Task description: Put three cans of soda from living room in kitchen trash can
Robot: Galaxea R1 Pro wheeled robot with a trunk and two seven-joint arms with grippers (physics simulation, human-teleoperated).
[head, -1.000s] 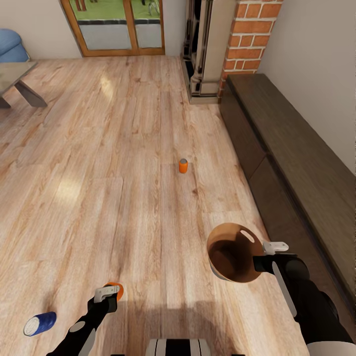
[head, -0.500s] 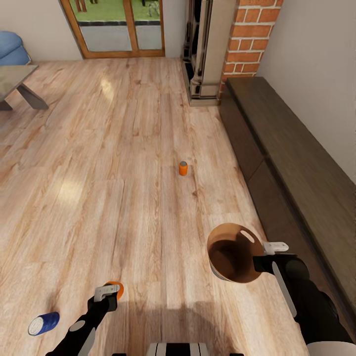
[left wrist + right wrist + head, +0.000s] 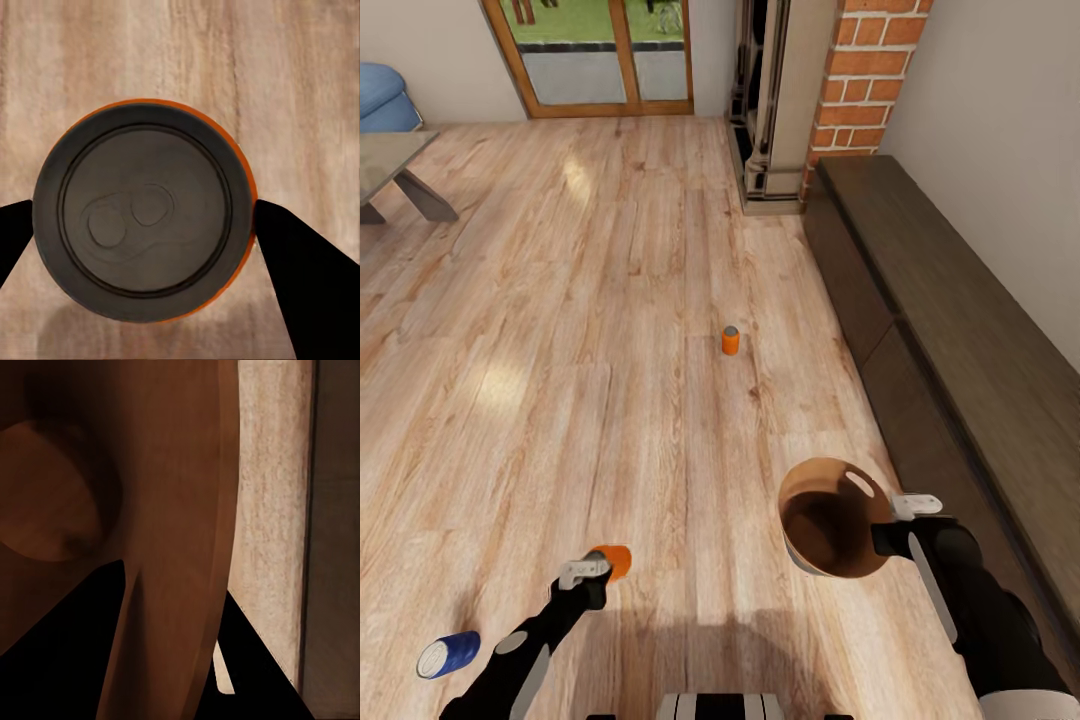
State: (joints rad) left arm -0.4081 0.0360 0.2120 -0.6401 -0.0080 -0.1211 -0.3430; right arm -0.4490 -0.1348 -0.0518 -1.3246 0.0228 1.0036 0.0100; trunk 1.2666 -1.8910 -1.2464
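Note:
My left gripper (image 3: 596,574) is shut on an orange can of soda (image 3: 614,559), low at the left of the head view. From the left wrist camera I look down on that can's grey top (image 3: 142,211), with a dark finger (image 3: 300,277) against each side. A dark blue can (image 3: 447,653) lies on its side on the plank floor to the left of it. A second orange can (image 3: 730,340) stands upright farther ahead. My right gripper (image 3: 892,522) is shut on the rim of the trash can (image 3: 830,520), which is held above the floor with its brown inside (image 3: 82,495) showing.
A long dark low cabinet (image 3: 950,330) runs along the right wall. A brick column (image 3: 865,70) and a fireplace surround (image 3: 770,100) stand ahead, beside glass doors (image 3: 600,55). At the far left are a coffee table (image 3: 390,165) and a blue sofa (image 3: 380,95).
My left gripper has moved up and to the right with the orange can in it. The right arm and the trash can have shifted slightly. The view tilted a little at first.

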